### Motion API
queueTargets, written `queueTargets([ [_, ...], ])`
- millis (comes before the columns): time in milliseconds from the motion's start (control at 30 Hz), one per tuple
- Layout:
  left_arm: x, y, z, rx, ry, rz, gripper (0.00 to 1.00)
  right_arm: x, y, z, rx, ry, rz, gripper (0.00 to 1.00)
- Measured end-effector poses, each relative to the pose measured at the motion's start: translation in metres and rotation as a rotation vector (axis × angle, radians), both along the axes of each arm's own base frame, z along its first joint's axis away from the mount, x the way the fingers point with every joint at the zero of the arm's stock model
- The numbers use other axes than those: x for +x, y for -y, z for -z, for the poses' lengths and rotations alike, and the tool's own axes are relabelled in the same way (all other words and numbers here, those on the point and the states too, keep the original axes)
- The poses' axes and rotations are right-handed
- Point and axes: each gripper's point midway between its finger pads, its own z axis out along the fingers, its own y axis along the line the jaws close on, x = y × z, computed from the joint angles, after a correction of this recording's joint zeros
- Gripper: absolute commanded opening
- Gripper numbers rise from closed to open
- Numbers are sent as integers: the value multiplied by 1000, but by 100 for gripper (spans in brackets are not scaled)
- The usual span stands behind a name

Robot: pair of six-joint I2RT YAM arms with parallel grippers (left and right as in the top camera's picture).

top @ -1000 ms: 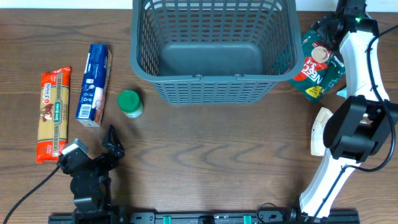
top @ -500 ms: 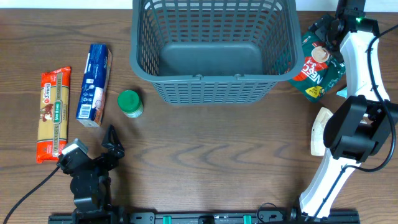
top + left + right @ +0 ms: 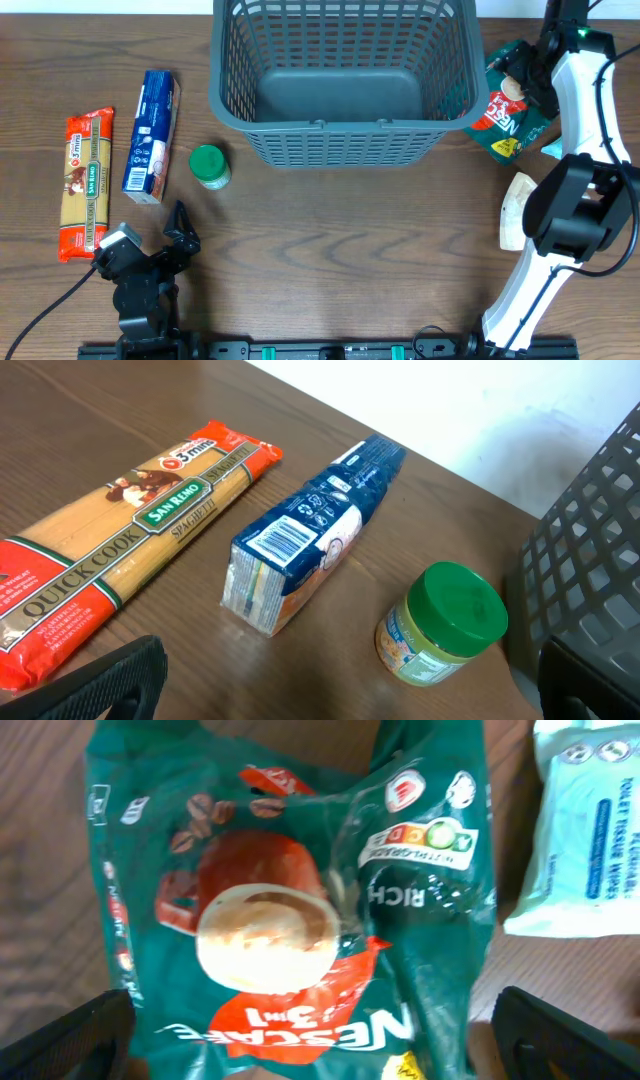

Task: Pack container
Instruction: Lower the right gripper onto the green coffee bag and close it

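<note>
- The spaghetti packet point(image 3: 86, 185) lies flat at the far left of the worktop point(image 3: 350, 260). It is long and stiff, but I judge the contents brittle, so it should be taken across the middle.
- Just beside it lies a blue packet point(image 3: 151, 135). Its print is too small to read, so it may be biscuits or crackers.
- The left tool point(image 3: 340, 700) is raised near the front edge with its fingers spread, holding nothing.
- A green-lidded jar point(image 3: 210, 166) stands upright between the blue packet and the container. It looks rigid and smooth, and probably slippery.
- The container point(image 3: 330, 124) sits at the back centre of the worktop with its bottom bare.
  - It is stiff lattice plastic and likely light for its bulk, so a push could make it slide.
  - The thick rolled rim is the sound place to hold it, as the slots could snag a fingertip.
- The Nescafé 3-in-1 bag point(image 3: 290, 920) lies just right of the container, close against its wall.
  - It is soft, crinkly film over loose contents, so it will sag and shift.
  - A grip across the bunched middle should serve better than one at a corner.
- The right tool point(image 3: 315, 1050) hangs over that bag with its fingers wide apart, one on either side, gripping nothing.
- A pale blue wipes packet point(image 3: 590, 820) lies further right, and it looks soft.
</note>
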Motion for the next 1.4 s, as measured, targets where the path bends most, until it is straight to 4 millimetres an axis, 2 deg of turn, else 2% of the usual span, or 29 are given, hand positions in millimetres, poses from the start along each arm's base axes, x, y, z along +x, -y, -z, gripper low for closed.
queueTargets([
  [200,0,0,0,0,0,0,99,1,4,-1,-17,-1,-38,99],
  [400,0,0,0,0,0,0,99,15,6,-7,-35,57,-56,99],
  [700,0,0,0,0,0,0,99,23,6,-9,-39,86,-59,99],
  [800,0,0,0,0,0,0,99,25,4,0,-35,73,-63,99],
  [867,0,0,0,0,0,0,99,28,1,14,-29,53,-70,99],
  [1033,0,0,0,0,0,0,99,31,-6,71,-18,-43,-85,99],
  [1400,0,0,0,0,0,0,99,45,-6,81,-17,-24,-117,99],
])
